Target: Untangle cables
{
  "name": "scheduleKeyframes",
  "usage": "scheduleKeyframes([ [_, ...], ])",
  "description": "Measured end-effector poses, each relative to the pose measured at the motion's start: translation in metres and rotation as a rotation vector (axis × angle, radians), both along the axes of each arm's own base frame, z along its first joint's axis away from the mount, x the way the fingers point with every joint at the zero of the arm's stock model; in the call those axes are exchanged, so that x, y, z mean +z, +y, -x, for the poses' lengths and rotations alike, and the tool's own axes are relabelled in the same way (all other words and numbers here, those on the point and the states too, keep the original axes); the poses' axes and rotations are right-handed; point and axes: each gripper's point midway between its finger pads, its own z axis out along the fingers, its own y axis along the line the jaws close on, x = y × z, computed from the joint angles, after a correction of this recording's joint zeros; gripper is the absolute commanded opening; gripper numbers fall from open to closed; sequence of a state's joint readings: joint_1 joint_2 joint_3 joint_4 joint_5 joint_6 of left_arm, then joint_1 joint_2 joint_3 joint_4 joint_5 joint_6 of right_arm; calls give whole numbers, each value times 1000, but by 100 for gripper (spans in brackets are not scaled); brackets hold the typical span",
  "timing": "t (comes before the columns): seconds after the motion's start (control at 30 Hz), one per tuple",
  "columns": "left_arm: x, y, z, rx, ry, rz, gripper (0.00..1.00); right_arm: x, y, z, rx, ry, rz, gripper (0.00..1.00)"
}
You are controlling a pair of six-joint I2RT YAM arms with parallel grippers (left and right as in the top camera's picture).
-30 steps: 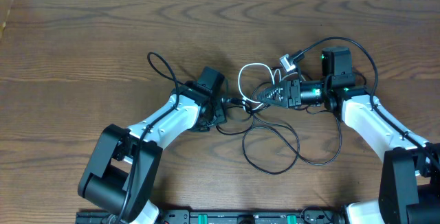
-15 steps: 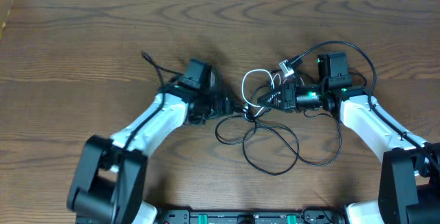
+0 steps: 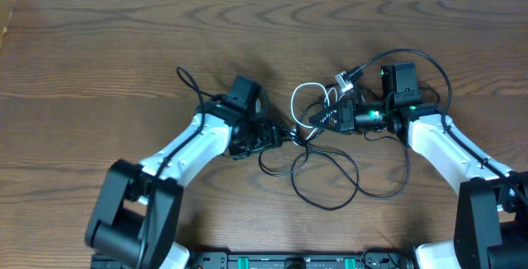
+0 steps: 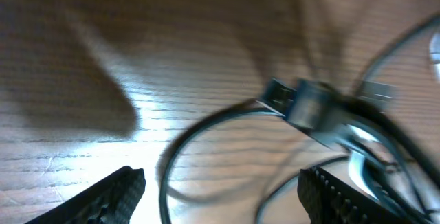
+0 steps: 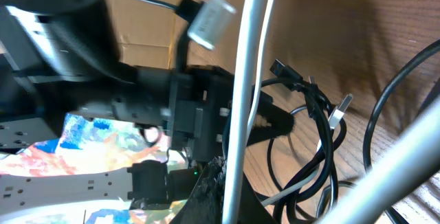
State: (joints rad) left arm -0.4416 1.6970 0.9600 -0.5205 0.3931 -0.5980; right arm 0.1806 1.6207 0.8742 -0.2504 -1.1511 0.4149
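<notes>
The left gripper [image 3: 274,134] points right at the knot, its 2 fingers [image 4: 120,189] spread apart with nothing between them; a blurred plug lies just ahead in its wrist view. The cables [image 3: 304,134] sit mid-table between the 2 arms. Their tangle runs mostly far-to-near: the white cord [image 3: 294,101] forms an upright oval at the far side, and 1 wide black loop [image 3: 330,207] sprawls toward the near edge and off to the right. A silver plug [image 3: 342,77] sticks out at the top, aimed near-left. The right gripper [image 3: 320,119] points left into the knot with its jaws closed; whether a cord is pinched in them cannot be told. Against half a second ago, the left arm has swung right and its gripper is closer to the knot, while the right arm has not shifted. The table [image 3: 99,46] is dark wood grain, with a pale strip along its far edge.
</notes>
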Motion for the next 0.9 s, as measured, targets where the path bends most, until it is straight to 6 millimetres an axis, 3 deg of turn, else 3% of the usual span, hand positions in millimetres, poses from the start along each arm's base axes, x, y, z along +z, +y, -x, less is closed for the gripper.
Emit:
scheduleKeyframes([
  [0.13,-15,-3,2,16,31,-24,76,0,0,0,1,-2,0,1],
  [0.4,-13,-15,-19,75,-26,22,76,-1,0,2,1,11,3,1],
  [0.9,-11,-22,-28,85,-55,56,78,-8,-3,1,-17,26,38,1],
])
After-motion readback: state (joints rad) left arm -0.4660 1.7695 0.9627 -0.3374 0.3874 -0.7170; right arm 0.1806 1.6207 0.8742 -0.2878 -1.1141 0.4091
